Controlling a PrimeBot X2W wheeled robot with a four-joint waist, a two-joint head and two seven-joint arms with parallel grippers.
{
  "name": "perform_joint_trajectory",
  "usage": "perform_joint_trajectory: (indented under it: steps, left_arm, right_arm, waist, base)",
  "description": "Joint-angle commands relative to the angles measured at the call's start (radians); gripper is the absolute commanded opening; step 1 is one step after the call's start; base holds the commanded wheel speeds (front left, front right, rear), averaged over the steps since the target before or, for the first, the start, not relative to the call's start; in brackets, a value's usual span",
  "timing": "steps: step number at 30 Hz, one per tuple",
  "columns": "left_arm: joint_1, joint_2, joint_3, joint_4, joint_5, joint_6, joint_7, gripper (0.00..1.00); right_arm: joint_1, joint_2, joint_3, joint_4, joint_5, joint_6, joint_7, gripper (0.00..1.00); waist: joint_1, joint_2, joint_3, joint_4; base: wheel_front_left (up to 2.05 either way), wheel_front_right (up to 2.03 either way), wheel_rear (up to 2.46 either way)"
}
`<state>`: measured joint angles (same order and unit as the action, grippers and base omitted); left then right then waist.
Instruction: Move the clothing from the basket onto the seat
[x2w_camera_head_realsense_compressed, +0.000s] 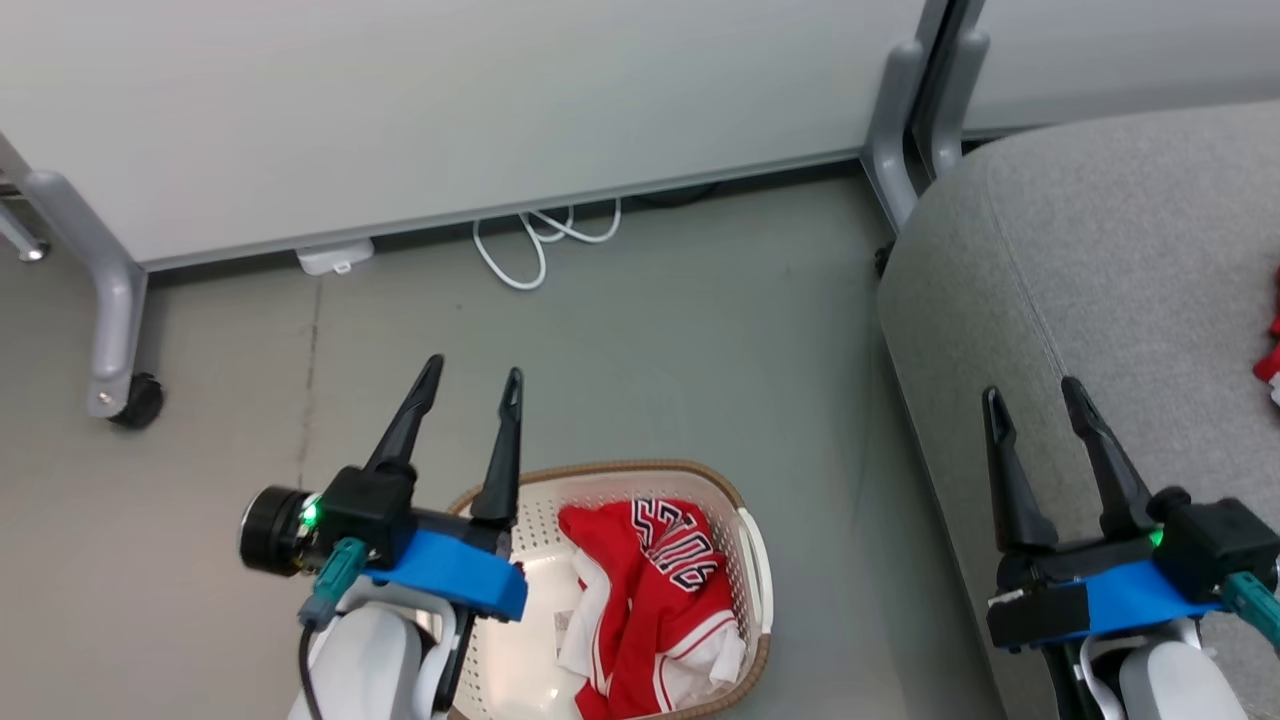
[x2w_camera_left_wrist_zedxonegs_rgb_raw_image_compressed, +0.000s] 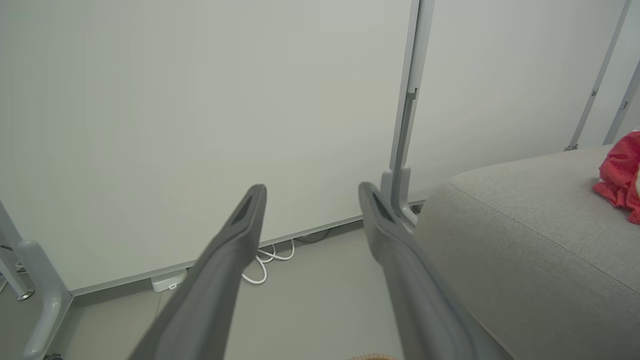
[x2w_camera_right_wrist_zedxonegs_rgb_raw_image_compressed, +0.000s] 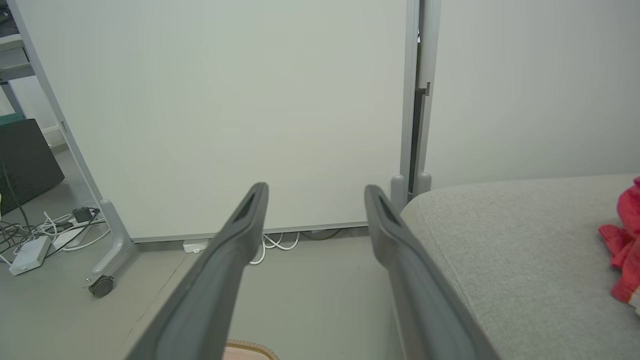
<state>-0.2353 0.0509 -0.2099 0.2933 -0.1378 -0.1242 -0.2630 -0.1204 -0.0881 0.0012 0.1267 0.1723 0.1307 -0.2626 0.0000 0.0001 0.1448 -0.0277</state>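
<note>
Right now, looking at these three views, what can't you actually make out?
- Red garment on the seat: cut off by the right edge in every view, so its full shape is unknown.
- Basket: the head view's bottom edge cuts its near end, and the left hand covers its left side.
- Garment in the basket: its lettering is folded, not readable whole.

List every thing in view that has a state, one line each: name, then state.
basket: upright on the floor, not yet emptied.
lettered garment: crumpled inside the basket.
seat: partly loaded.
second garment: bunched on the seat.
left gripper: open, empty, near the basket.
right gripper: open, empty, over the seat's edge.
</note>
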Motion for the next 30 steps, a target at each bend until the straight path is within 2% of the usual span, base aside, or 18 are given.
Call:
perform_joint_trajectory:
  steps: [1, 15, 30]
  left_arm:
    - [-0.043, -0.001, -0.021, 0.024, 0.013, -0.007, -0.003, 1.00]
    - [-0.284, 0.067, -0.263, 0.253, -0.045, -0.007, -0.003, 1.00]
    - [-0.474, 0.100, -0.501, 0.483, -0.138, -0.007, -0.003, 1.00]
  right_arm:
    - [-0.028, -0.002, 0.002, -0.008, 0.008, 0.000, -0.003, 1.00]
    - [-0.157, 0.007, 0.011, -0.038, 0.024, 0.000, -0.003, 1.00]
    - [-0.278, 0.004, 0.025, -0.069, 0.027, 0.000, -0.003, 1.00]
  waist:
    - [0.0000, -0.0001, 0.044, -0.029]
    - [0.0000, -0.0001, 0.262, -0.107]
    - [0.0000, -0.0001, 0.459, -0.154]
  base:
    - [0.00, 0.00, 0.00]
    - [0.00, 0.00, 0.00]
    - [0.00, 0.00, 0.00]
